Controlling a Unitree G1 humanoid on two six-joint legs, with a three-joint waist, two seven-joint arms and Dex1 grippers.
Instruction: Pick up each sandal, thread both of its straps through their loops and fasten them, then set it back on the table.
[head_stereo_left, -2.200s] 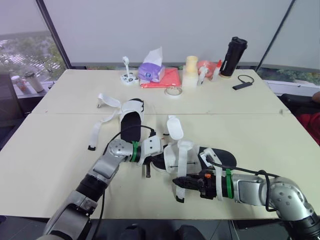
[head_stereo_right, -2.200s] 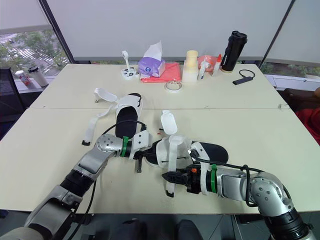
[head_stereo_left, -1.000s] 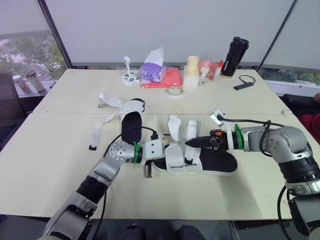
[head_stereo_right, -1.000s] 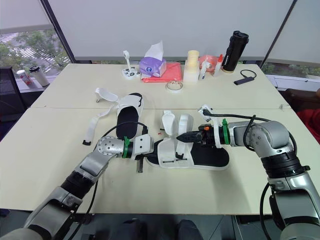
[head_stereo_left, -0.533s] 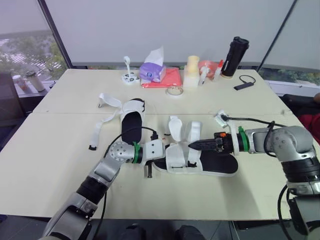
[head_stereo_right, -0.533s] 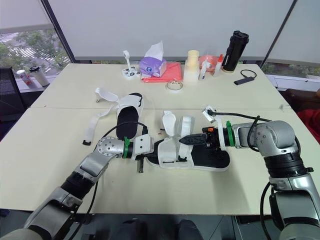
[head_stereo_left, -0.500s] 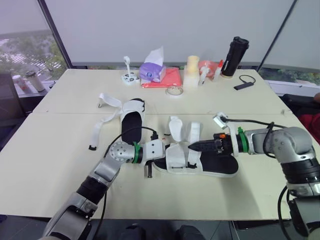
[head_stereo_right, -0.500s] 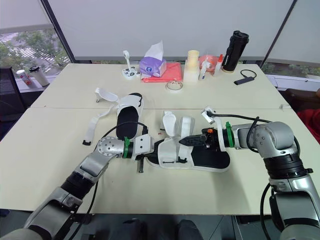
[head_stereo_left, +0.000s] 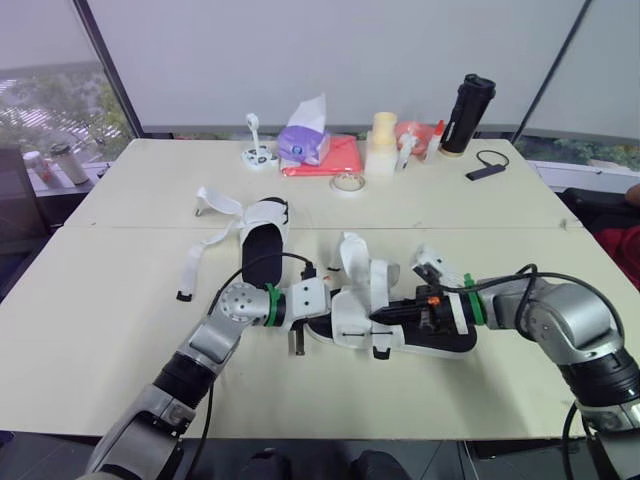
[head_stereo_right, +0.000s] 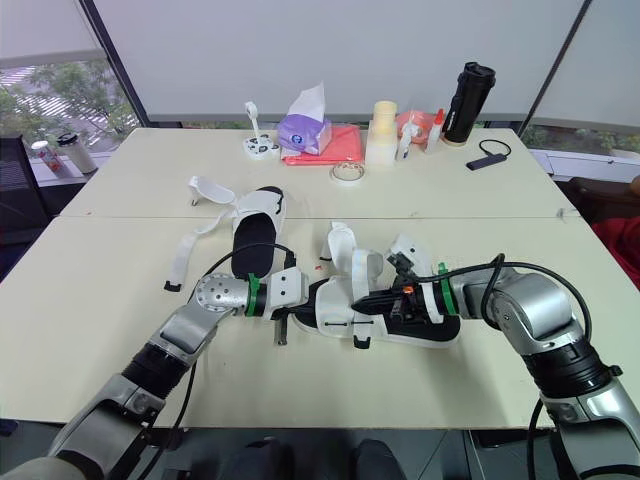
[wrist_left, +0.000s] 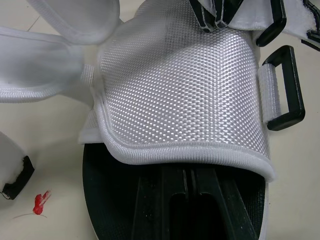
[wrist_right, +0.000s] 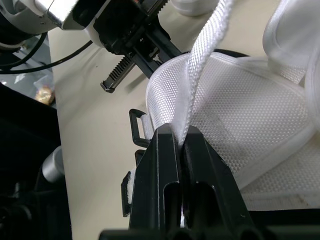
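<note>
Pinching the sandal's (head_stereo_right: 336, 312) white strap (wrist_right: 201, 74) tight, the right claw (head_stereo_right: 358, 300) is reaching over its upper; I cannot tell the left claw's (head_stereo_right: 288, 320) grip at the toe.

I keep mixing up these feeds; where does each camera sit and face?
Left eye view: on the head, facing forward and down over the table; both arms show.
Right eye view: beside it; same scene, same arms.
Left wrist view: left wrist, along the left claw, at the near sandal's mesh.
Right wrist view: right wrist, along the right claw shut on a strap.
Shared: all show that sandal.
</note>
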